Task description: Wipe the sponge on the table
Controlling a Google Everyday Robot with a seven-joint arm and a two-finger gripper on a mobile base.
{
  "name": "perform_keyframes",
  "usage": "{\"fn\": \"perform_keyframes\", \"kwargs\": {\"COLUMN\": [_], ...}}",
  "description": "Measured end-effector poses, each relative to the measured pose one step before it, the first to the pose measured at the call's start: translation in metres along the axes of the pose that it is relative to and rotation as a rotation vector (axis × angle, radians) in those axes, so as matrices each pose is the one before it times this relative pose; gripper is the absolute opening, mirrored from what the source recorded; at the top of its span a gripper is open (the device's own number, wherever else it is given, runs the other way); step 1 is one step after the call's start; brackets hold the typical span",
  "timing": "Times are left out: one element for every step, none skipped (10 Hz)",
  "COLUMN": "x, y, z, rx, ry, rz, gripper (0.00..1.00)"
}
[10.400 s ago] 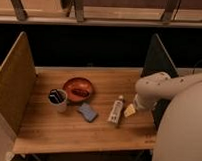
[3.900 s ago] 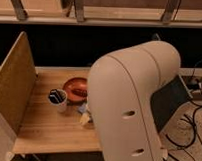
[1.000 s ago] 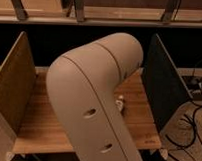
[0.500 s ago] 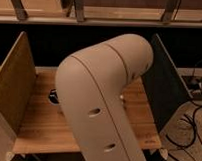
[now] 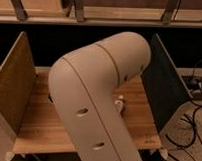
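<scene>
Arm [image 5: 96, 100] covers mid table [image 5: 37, 127]. The gripper is out of sight behind the arm and its grip state cannot be told; the sponge is hidden behind the arm too. Risk: the tube [image 5: 120, 101], peeking out just right of the arm, could get knocked if a wipe sweeps that way.

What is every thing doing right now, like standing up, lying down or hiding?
Arm: bent across the table, blocking most of it.
Gripper: hidden behind the arm, jaws unseen.
Sponge: hidden behind the arm.
Table: mostly covered, wood showing at both ends.
Tube: only a white tip peeks out beside the arm.
Left panel: upright.
Right panel: upright.
</scene>
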Motion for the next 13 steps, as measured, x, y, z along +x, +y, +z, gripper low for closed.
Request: {"fn": "perform_keyframes", "kwargs": {"x": [-0.00887, -0.01107, -0.01647, -0.00997, -0.01066, -0.00977, -0.00357, 0.00303, 0.00486, 0.00572, 0.00294, 0.00637, 0.00265], "y": [-0.00121, 0.00005, -0.00144, 0.00106, 0.00202, 0.00463, 0.00324, 0.00689, 0.0104, 0.01589, 0.01605, 0.01505, 0.00896], "z": [0.00331, 0.00286, 0.00226, -0.00073, -0.00209, -0.00579, -0.00525, -0.0055, -0.00301, 0.00059, 0.0041, 0.00673, 0.00433], "rx": [-0.00304, -0.00509, -0.00234, 0.00007, 0.00212, 0.00549, 0.00565, -0.00023, -0.00891, -0.01947, -0.02553, -0.03293, -0.02368], "ry": [-0.01145, -0.01106, -0.02432, -0.01389, -0.0131, -0.0091, -0.00331, 0.00683, 0.00771, 0.01265, 0.00009, 0.00451, -0.00624], "rz": [-0.00626, -0.00975, -0.01781, -0.01263, -0.01782, -0.02522, -0.01905, -0.01958, -0.01093, -0.0121, -0.00557, 0.00771, 0.01198], "gripper": [0.0, 0.0, 0.0, 0.0, 0.0, 0.0, 0.0, 0.0, 0.0, 0.0, 0.0, 0.0, 0.0]}}
